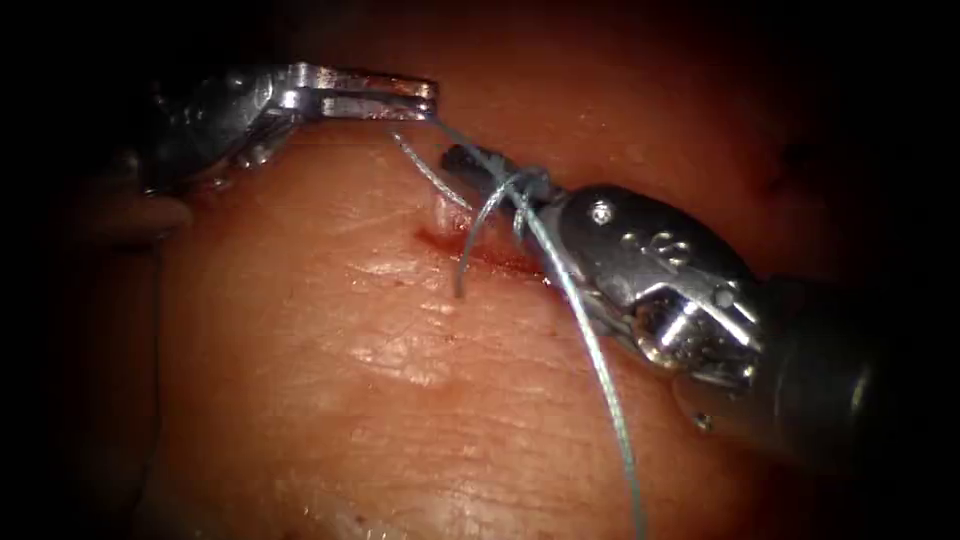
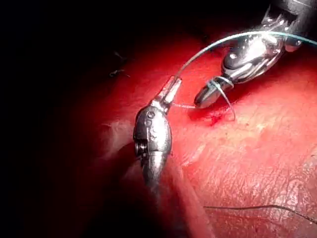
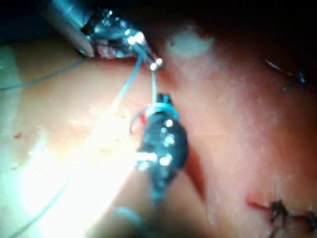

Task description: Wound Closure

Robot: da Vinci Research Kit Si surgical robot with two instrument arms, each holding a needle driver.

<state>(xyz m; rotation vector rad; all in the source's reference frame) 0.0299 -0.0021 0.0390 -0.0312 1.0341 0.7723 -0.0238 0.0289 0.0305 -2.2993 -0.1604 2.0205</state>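
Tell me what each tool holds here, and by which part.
The left tool is shut on the thread at its jaw tips. The right tool has thread looped around its shut jaws; whether it grips anything cannot be told.

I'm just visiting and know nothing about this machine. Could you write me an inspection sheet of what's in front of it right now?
Surface: pink pork-belly tissue with a short red cut, wet with red fluid.
Job's things: thin blue-grey thread, wound in loops around the right tool's tip; curved needle not made out.
Clutter: dark knotted stitches elsewhere on the tissue.
Grippers: left metal tool, jaws shut on the thread; right metal tool, jaws together, thread looped around them.
Cables: nothing seen.
Surroundings: dark.
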